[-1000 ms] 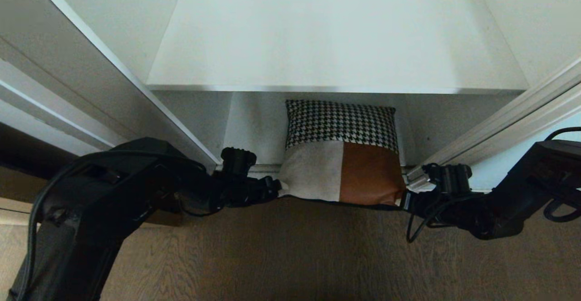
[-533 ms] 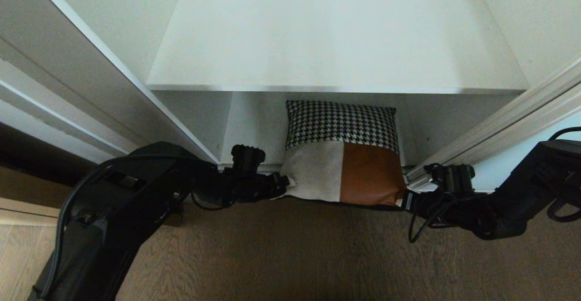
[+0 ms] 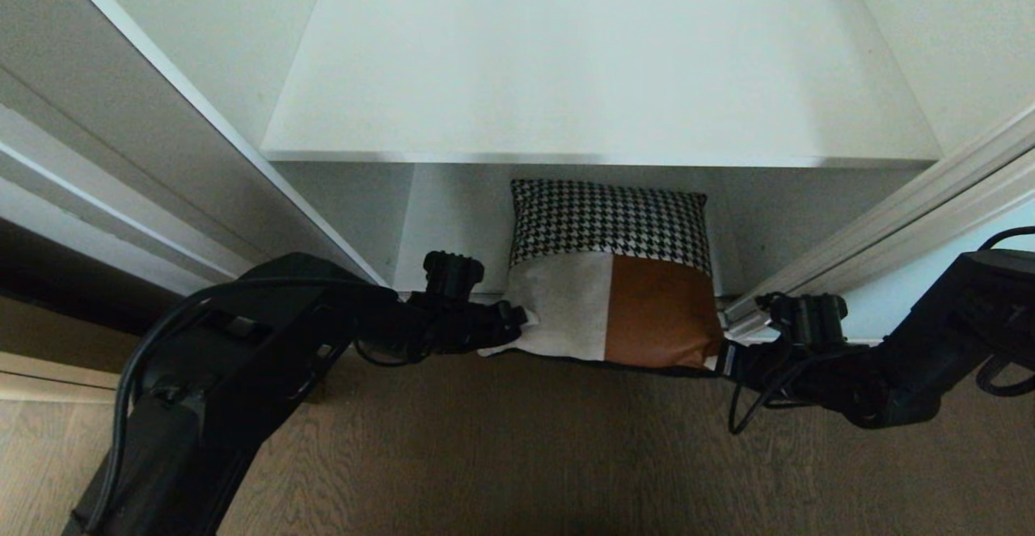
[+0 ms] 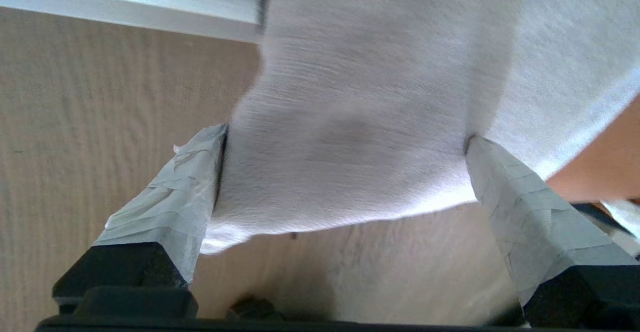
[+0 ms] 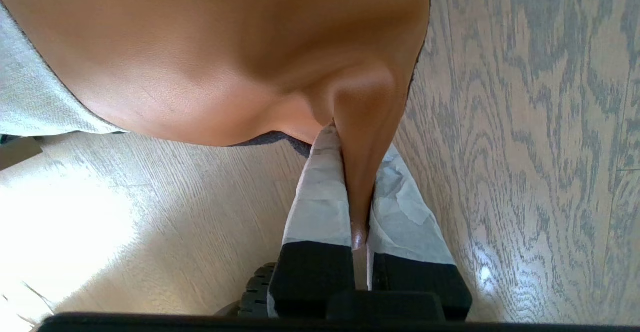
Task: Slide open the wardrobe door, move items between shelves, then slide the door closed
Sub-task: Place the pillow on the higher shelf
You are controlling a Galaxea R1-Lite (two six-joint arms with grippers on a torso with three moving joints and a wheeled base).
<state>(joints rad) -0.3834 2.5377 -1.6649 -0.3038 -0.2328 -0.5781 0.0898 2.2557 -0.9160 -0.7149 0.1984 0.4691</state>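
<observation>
The cushion [image 3: 612, 277] lies low in the wardrobe, under the broad white shelf [image 3: 598, 75], with its front edge hanging out over the door track onto the wood floor [image 3: 501, 455]. The right claw [image 3: 722, 358] is pinched tight on the rust-orange corner; from its own wrist view you can see the leathery skin [image 5: 360, 136] drawn into a thin fold between the taped fingers [image 5: 320, 197]. The left claw [image 3: 517, 324] stands wide apart around the cream corner, with the cloth [image 4: 350, 121] bulging between its two fingers [image 4: 175, 192] and nothing squeezed yet. It looks a light, squashy thing, all give and no stiffness, so I would expect it to sag in the middle if lifted by one corner only. The orange panel seems smoother and likelier to slip than the woven cream one. Taking both near corners, well into the stuffing and not just the seam, strikes me as the safest hold for carrying it up to the shelf above.
</observation>
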